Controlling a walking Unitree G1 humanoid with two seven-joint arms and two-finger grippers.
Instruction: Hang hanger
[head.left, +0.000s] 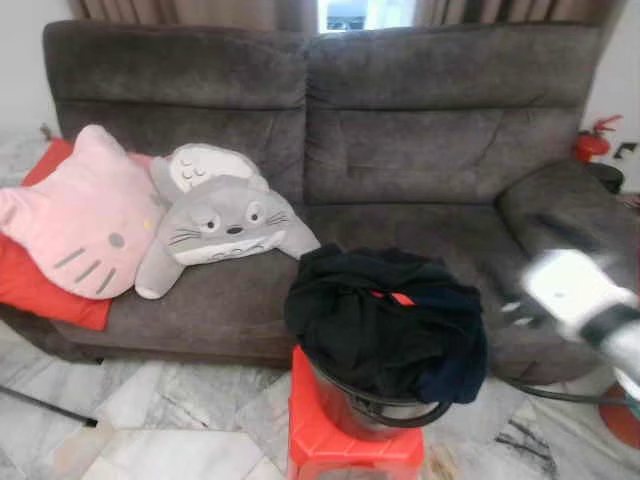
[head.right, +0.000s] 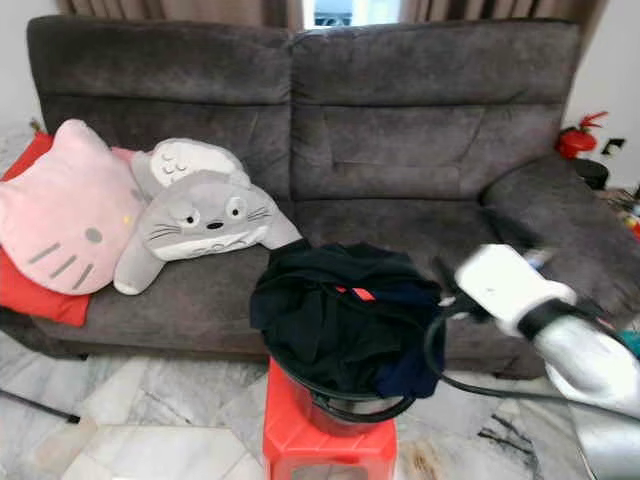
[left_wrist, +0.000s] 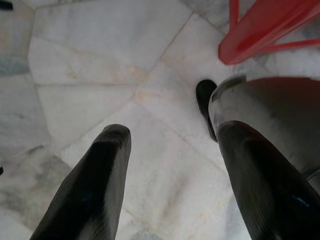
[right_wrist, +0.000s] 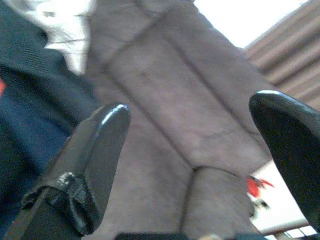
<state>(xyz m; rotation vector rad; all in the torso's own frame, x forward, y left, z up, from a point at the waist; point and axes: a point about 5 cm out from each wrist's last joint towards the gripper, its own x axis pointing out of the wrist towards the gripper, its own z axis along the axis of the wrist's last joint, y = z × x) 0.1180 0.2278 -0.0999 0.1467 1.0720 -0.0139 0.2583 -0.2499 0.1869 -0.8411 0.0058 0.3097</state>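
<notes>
A heap of dark clothes (head.left: 385, 320) fills a silver metal pot (head.left: 392, 410) standing on a red stool (head.left: 320, 430) in front of the sofa. A small red-orange piece (head.left: 400, 298) pokes out of the heap's top; I cannot tell what it is. My right arm (head.right: 520, 295) is raised just right of the heap and is blurred. In the right wrist view my right gripper (right_wrist: 192, 107) is open and holds nothing, with the dark clothes (right_wrist: 30, 100) beside it and the sofa behind. My left gripper (left_wrist: 172, 132) hangs open over the marble floor (left_wrist: 100, 60).
A grey sofa (head.left: 400, 150) spans the back, with a pink cat cushion (head.left: 80, 215), a grey plush (head.left: 220, 225) and a red cushion (head.left: 40, 290) at its left end. A red fire extinguisher (head.left: 592, 143) stands at the far right. A black cable (head.right: 470, 385) loops by the pot.
</notes>
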